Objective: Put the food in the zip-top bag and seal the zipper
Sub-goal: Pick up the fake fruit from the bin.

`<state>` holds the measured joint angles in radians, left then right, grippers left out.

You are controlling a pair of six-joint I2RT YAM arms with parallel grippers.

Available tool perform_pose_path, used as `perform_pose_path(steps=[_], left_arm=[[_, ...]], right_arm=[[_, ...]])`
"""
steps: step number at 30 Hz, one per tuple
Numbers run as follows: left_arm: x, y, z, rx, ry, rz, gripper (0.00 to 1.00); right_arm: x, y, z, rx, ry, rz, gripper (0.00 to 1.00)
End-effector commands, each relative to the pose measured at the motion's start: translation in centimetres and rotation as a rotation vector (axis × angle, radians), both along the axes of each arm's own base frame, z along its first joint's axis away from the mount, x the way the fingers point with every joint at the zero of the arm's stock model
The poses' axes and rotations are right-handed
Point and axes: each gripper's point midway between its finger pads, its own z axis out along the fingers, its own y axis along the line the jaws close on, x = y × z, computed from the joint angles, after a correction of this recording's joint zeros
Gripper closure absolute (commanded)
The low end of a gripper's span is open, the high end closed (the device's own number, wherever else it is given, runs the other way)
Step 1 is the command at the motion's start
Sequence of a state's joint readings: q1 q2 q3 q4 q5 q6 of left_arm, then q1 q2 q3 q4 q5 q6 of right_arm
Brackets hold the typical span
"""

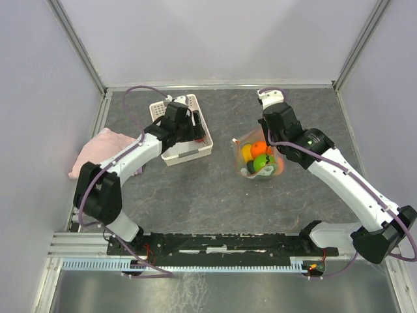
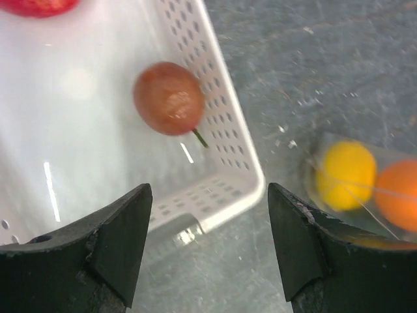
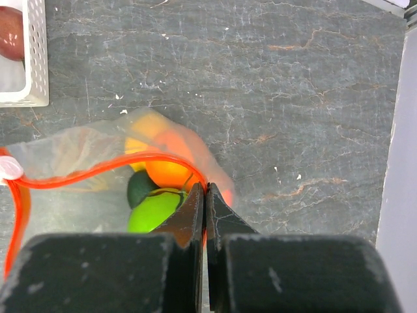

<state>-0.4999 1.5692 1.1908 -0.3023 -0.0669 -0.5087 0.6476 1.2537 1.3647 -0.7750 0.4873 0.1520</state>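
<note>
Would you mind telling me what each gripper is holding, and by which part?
The right gripper is shut on the zip-top bag, pinching its orange-red zipper. The left gripper is open over the white basket, holding nothing.

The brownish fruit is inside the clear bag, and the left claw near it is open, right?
Not quite. The brownish fruit is inside the white basket, not the clear bag. The left wrist view shows it lying on the basket floor. The left claw near it is open, just as you said.
</note>
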Motion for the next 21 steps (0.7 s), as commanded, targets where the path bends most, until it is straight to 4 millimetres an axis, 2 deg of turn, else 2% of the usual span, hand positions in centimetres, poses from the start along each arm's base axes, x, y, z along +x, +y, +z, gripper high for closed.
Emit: perform_pose_path(steps=[1,5,12,21], left_arm=[[3.3,0.7,-0.1,-0.088,-0.035,0.091,0.22],[5.2,0.6,-2.1,-0.14,-0.012,0.141,0.22],[7.3,0.0,-5.4,-0.151,0.035,0.185,0.22],[9.1,0.5,-7.9,-0.135,0.061,0.222,0.22]], right_arm=[[0.4,0.2,1.7,0.04,-0.068,-0.005,0.98],[0.5,0.2,1.6,0.041,-0.065,-0.003,0.98],[0.4,0.1,1.4,0.038,-0.065,-0.001,0.98],[0.3,0.2,1.3,0.039,-0.064,0.003,0.98]])
